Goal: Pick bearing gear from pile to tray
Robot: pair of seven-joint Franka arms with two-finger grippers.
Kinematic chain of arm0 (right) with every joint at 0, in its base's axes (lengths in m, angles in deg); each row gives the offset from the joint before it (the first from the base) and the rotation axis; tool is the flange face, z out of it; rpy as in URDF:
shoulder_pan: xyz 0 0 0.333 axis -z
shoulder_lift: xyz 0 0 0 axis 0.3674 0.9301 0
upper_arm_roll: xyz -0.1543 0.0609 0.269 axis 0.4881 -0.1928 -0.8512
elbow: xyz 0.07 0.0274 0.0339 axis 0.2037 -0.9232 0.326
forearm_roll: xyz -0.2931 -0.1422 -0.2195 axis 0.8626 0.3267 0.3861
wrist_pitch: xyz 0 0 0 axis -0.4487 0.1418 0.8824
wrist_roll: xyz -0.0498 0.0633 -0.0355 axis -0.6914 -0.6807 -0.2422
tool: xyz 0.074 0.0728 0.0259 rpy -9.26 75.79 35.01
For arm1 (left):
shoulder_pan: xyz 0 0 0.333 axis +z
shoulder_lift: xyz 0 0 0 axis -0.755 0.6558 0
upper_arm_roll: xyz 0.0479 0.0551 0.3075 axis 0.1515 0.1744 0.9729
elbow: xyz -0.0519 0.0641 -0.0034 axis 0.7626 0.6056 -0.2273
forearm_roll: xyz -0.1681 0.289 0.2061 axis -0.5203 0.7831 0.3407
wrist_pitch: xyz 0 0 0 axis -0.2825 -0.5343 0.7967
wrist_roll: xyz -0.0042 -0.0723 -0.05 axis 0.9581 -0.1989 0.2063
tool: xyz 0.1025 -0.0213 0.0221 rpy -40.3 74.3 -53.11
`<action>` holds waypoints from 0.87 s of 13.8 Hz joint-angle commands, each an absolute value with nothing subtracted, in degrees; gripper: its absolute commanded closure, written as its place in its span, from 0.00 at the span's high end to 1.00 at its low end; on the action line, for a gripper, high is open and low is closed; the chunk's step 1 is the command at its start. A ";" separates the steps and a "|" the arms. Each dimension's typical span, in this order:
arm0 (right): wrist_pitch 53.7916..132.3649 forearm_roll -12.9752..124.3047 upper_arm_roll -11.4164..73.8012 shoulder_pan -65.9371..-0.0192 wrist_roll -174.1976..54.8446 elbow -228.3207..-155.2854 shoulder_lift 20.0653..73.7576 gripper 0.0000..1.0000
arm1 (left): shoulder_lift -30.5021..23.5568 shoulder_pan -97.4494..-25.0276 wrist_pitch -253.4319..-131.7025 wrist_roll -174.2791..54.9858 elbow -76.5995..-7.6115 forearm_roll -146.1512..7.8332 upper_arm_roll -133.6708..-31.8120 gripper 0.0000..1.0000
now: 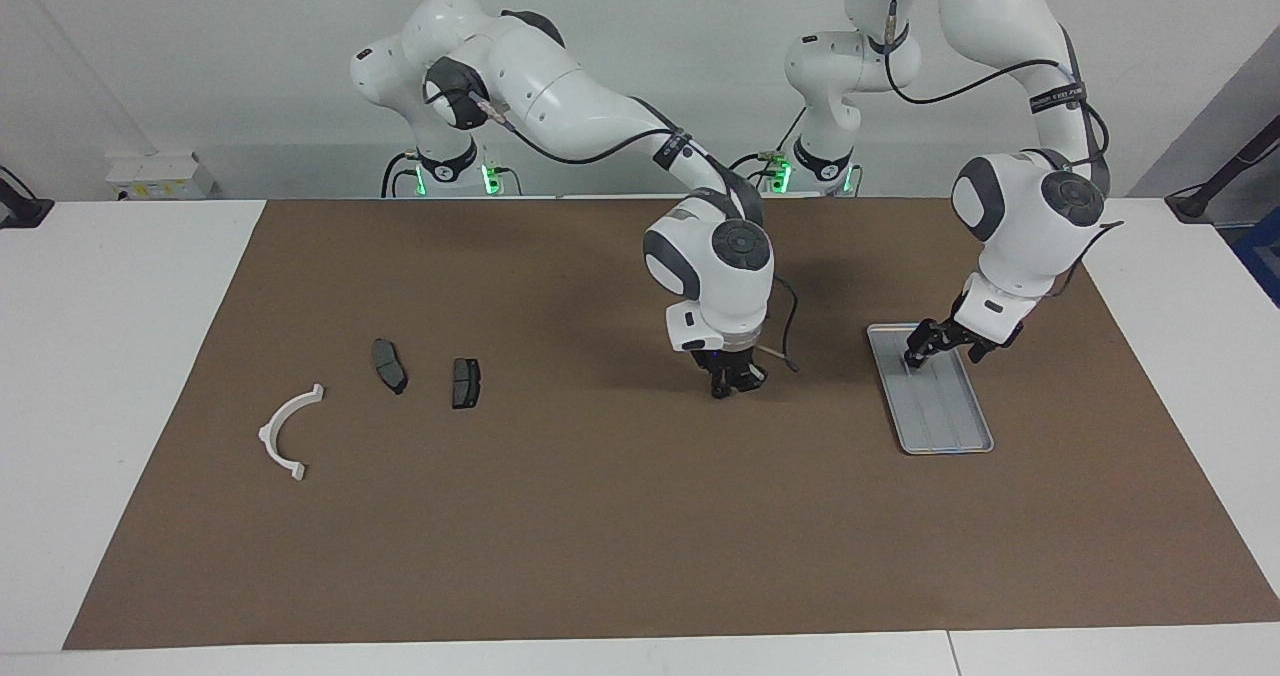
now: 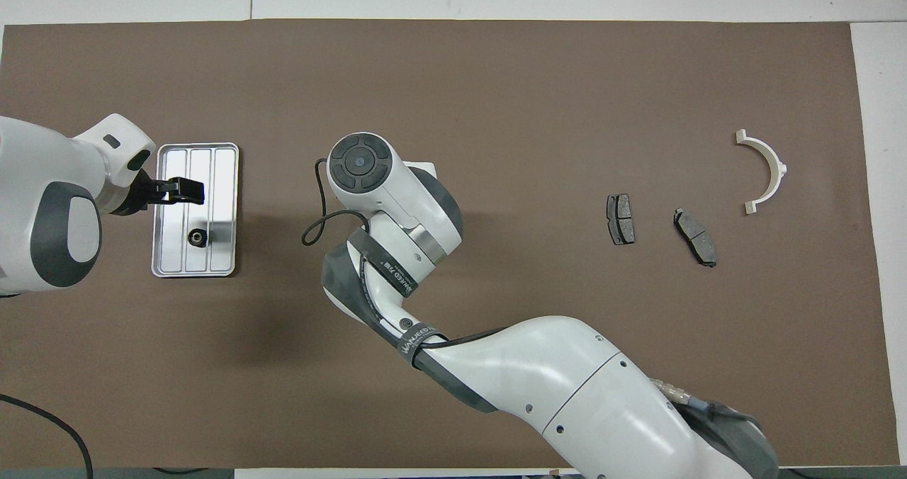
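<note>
White walls back a white table covered by a broad brown mat (image 1: 620,516), with both arms reaching out over it. Toward the left arm's end lies the tray (image 1: 950,434) – a shallow silver-grey rectangle with lengthwise ridges. In the overhead view a small black ring (image 2: 196,237) sits inside the tray, in the part nearer the robots; in the facing view the gripper hides it. The left gripper (image 1: 925,348) hangs just over that same part of the tray, its fingers spread wide and holding nothing.

The right gripper (image 1: 735,386) is low over the bare mat about midway along the table, well apart from the tray; its fingertips are slightly apart, and whether anything is pinched between them cannot be told.

Toward the right arm's end lie the remaining parts – two dark grey plates (image 1: 390,366) (image 1: 465,383) side by side, and a white half-ring bracket (image 1: 285,433) near them, closer to the table's end.
</note>
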State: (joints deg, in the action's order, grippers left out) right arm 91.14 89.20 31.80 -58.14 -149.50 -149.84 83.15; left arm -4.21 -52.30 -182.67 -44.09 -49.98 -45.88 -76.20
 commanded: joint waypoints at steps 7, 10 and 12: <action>90.98 89.24 32.24 -57.42 -151.44 -150.28 81.77 1.00 | -3.95 -52.54 -181.27 -47.62 -48.14 -46.57 -76.55 1.00; 87.82 88.63 31.37 -53.39 -147.41 -149.84 76.85 1.00 | -3.34 -55.34 -181.53 -54.19 -46.82 -46.57 -76.81 1.00; 83.34 89.15 30.22 -50.04 -138.48 -149.84 72.20 1.00 | -3.25 -59.28 -181.11 -60.18 -45.68 -46.57 -76.73 1.00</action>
State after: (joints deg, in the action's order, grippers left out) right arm 87.29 89.24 31.98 -53.60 -145.42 -148.44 77.48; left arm -4.15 -55.33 -182.67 -55.05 -48.09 -46.05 -77.34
